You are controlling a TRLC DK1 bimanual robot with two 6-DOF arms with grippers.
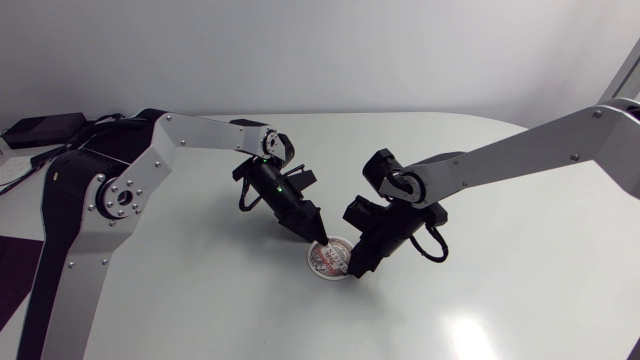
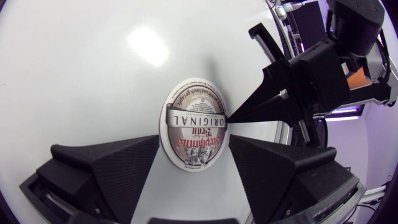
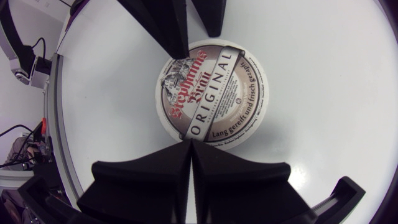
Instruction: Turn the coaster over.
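Nothing flipped yet: the round printed cardboard coaster (image 1: 330,257) lay flat, my right gripper (image 3: 189,144) pressed together at its right edge, my left gripper (image 2: 194,139) spread apart.

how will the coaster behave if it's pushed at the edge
Probably light and fairly stiff: the coaster lies thin and flat. On the smooth, glossy table it may slide rather than tip up. Lying flat, it should not roll.

We log this as a robotics lab: a silver-grey, black-jointed left arm (image 1: 190,135) and its matching right arm (image 1: 520,150) reach in from both sides over a smooth, white, round-cornered table (image 1: 500,300).
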